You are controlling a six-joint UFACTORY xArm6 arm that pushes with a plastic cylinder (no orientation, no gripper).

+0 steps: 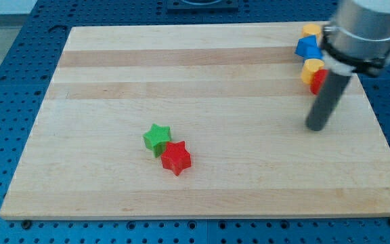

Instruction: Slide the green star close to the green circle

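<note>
The green star (157,139) lies on the wooden board (202,81), left of centre and towards the view's bottom. A red star (176,158) touches it at its lower right. I see no green circle; the arm may hide it. My tip (315,126) rests on the board far to the right of both stars, just below a cluster of blocks at the view's top right.
At the top right are a yellow block (311,30), a blue block (308,47), another yellow block (311,70) and a red block (317,80), partly hidden by the arm (361,30). A blue perforated table (5,102) surrounds the board.
</note>
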